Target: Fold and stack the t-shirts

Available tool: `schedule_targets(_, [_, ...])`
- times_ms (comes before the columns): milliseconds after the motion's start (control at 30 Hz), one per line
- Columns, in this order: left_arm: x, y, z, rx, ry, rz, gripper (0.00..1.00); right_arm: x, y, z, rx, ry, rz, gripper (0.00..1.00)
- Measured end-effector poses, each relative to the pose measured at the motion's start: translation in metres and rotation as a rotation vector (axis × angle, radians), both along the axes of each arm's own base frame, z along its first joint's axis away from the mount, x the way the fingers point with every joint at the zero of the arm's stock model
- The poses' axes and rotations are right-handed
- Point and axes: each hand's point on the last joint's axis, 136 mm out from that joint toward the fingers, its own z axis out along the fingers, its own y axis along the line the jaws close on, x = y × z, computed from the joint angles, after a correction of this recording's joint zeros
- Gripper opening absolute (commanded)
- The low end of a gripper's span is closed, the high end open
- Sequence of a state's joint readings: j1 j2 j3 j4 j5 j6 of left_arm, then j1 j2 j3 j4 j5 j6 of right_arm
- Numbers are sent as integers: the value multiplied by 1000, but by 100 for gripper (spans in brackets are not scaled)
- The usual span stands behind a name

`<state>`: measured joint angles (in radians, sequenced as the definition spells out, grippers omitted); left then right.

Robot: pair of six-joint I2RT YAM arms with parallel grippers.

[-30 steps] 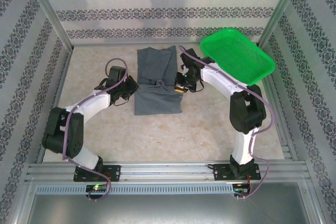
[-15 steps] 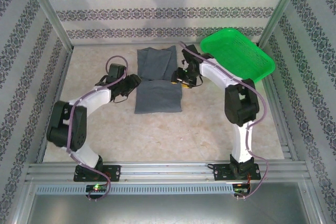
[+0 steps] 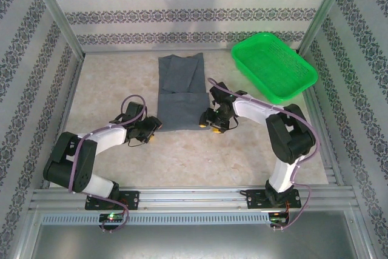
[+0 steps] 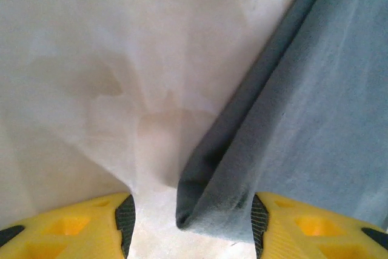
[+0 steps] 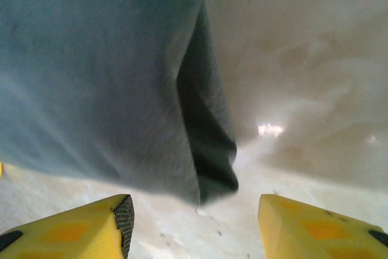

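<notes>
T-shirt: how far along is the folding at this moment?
Done: the t-shirt lies flat as a narrow lengthwise strip, its sides folded in. In hand: the left gripper and the right gripper sit open at its two near corners, with a corner between each pair of fingers, not yet pinched. Left: folding the strip across into a compact packet and stacking it.

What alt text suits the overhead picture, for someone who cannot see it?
A dark grey t-shirt, folded into a long strip, lies on a table, with the left gripper and right gripper at its near corners. A green basket sits far right.
</notes>
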<state>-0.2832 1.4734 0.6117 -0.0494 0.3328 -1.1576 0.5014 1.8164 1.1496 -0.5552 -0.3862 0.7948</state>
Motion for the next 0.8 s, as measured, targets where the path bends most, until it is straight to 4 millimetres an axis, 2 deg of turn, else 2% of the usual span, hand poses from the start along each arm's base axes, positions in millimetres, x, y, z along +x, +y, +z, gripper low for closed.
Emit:
schedule_targets(133, [1, 0, -8, -15, 34, 27, 36, 7, 7, -15, 19, 21, -32, 46])
schedule_targets(200, [4, -2, -12, -19, 47, 31, 27, 7, 7, -19, 19, 40, -45, 38])
schedule_targets(333, [11, -5, -11, -36, 51, 40, 1, 25, 15, -19, 40, 17, -62, 9])
schedule_targets(367, [19, -8, -6, -40, 19, 33, 0, 29, 17, -19, 44, 13, -66, 2])
schedule_targets(433, [32, -12, 1, -39, -29, 28, 0, 32, 18, -17, 45, 1, -67, 0])
schedule_targets(500, [34, -11, 10, -30, -68, 29, 0, 34, 17, -15, 42, -14, -61, 0])
schedule_targets(567, [28, -6, 21, -23, -112, 33, 0, 32, 16, -12, 35, -21, -58, 0])
schedule_targets(667, [7, 1, 35, -25, -171, 29, 0, 18, 14, -4, 32, -42, -34, 0])
schedule_targets(800, [-38, 1, 39, -20, -191, -32, 0, -30, 14, 3, 28, -38, 41, 0])
